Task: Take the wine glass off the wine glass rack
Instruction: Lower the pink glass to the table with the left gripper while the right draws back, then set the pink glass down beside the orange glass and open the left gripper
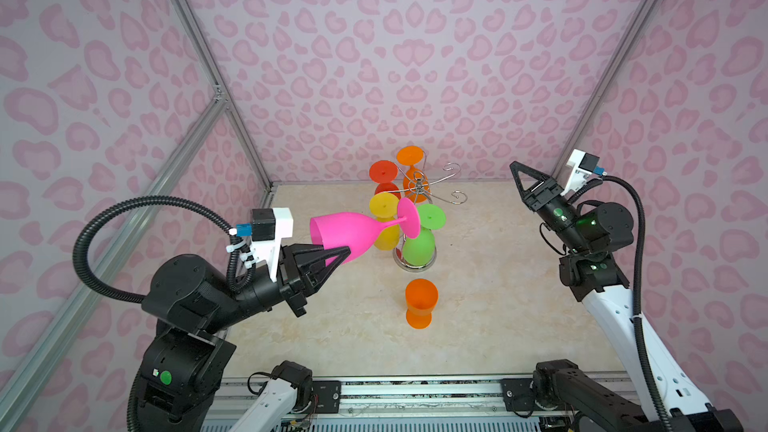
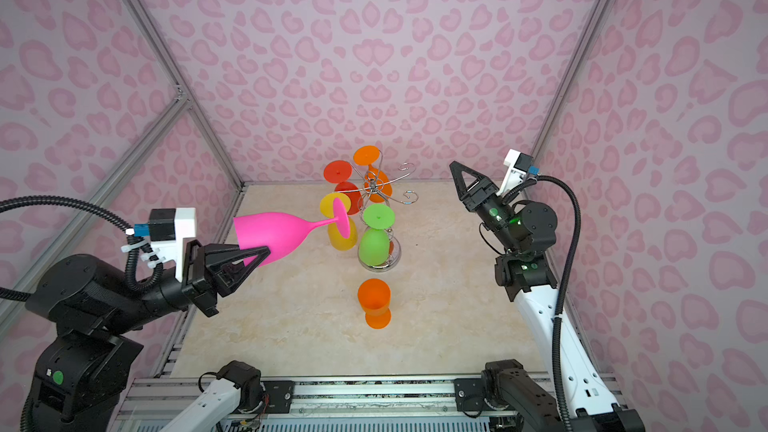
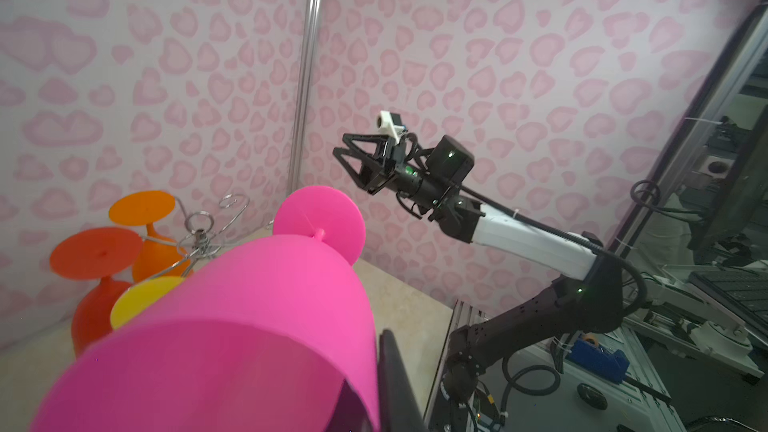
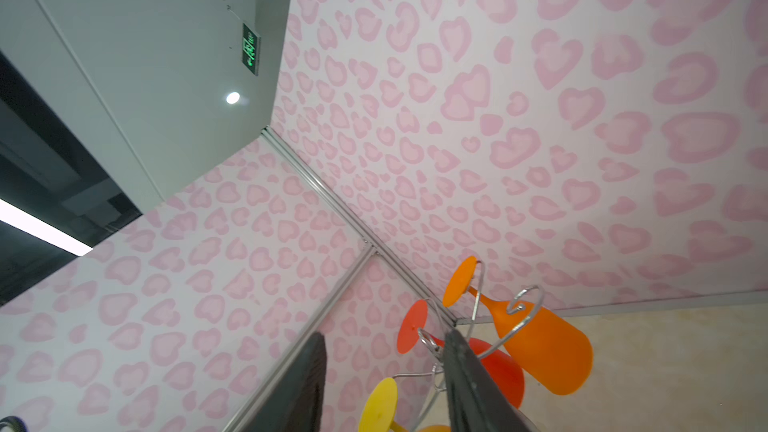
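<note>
- Rack [image 1: 419, 188] stands upright on the table [image 1: 498, 305].
- Pink glass [image 1: 349, 234] lies sideways in the air, left of the rack, its foot close to it.
- Left gripper [image 1: 341, 253] is closed on the glass's bowl rim.
- Right gripper [image 3: 340, 145] is open, empty, well apart.

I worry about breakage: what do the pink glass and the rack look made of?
The pink wine glass looks like plastic, probably: matte, evenly neon coloured, no glassy sparkle. The wine glass rack looks like chromed metal wire: thin, shiny, bright reflections on curled arms.
</note>
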Robot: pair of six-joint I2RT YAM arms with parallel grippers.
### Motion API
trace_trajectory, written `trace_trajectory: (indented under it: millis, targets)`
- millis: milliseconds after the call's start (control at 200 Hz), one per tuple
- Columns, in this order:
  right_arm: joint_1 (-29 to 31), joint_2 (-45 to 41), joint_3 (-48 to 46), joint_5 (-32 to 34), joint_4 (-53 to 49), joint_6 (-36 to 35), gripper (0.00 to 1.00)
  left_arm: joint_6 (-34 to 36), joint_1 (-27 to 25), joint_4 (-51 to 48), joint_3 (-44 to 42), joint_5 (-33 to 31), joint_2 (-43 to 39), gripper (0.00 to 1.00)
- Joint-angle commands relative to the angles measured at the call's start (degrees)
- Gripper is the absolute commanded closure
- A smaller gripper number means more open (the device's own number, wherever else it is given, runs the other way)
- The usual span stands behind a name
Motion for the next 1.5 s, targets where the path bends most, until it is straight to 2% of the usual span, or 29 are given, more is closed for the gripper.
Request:
trace_trajectory:
  millis: [0,125,315,435,510,595,690,905,1175,1495]
  targets:
    - [-1.3,-1.7,0.1,6.1,-18.9,-12.0,0.54,5.6,0.1,-18.8,0.6,-6.9,1.2,0.98]
    - [-3.2,-2.7,-0.3,5.5,-20.4,-12.3,0.53,7.8,0.1,-25.0,-0.5,-10.8,2.6,0.98]
    - [-3.8,-2.2,-2.5,5.7,-18.7,-10.2,0.54,6.1,-1.6,-25.5,-8.5,-19.1,7.0,0.98]
    - [-3.7,-1.5,-2.7,5.6,-18.9,-10.5,0.54,4.2,-5.9,-23.3,-12.5,-24.1,9.7,0.98]
    - [-3.7,-0.9,-2.7,5.8,-19.0,-10.7,0.54,2.2,-10.5,-20.8,-14.6,-27.3,11.8,0.98]
    - [-3.7,-0.4,-2.9,5.6,-18.6,-10.3,0.54,0.7,-16.0,-19.1,-15.6,-31.7,15.3,0.98]
    - [-3.7,0.1,-3.2,5.3,-18.2,-10.0,0.54,-0.4,-19.2,-17.9,-15.9,-34.9,18.9,0.98]
    - [-3.7,0.3,-3.5,5.6,-18.8,-10.7,0.54,-1.5,-21.3,-16.4,-16.6,-37.6,23.9,0.98]
    - [-3.7,1.1,-4.2,5.4,-18.0,-10.0,0.54,-3.7,-24.2,-12.1,-18.6,-36.8,28.1,0.98]
    - [-3.7,1.8,-3.7,5.0,-17.4,-9.2,0.54,-3.2,-24.7,-11.8,-18.9,-37.0,31.7,0.99]
